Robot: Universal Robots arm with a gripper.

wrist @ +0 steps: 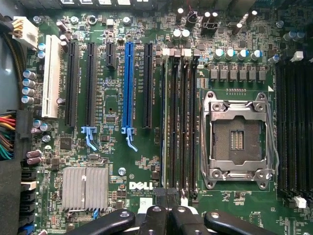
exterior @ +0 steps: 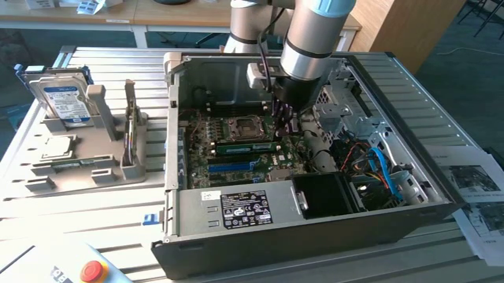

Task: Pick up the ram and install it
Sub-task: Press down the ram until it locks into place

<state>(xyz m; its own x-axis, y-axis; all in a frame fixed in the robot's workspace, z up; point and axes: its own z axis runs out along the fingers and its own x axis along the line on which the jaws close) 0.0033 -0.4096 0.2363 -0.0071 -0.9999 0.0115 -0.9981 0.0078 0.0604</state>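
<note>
One ram [exterior: 245,147] stick lies seated flat in a motherboard [exterior: 236,156] slot beside the CPU socket [exterior: 242,127], inside the open computer case [exterior: 315,230]; installation looks largely done. End effector [exterior: 284,118] hovers just above it, fingers closed, holding nothing.

I see a matt dark metal case [exterior: 315,236], glossy green board [wrist: 142,161], blue plastic slot [wrist: 128,83], ribbed grey metal heatsink [wrist: 85,188], shiny steel socket frame [wrist: 237,137], ridged metal table [exterior: 94,206], paper sheets [exterior: 480,194].
</note>
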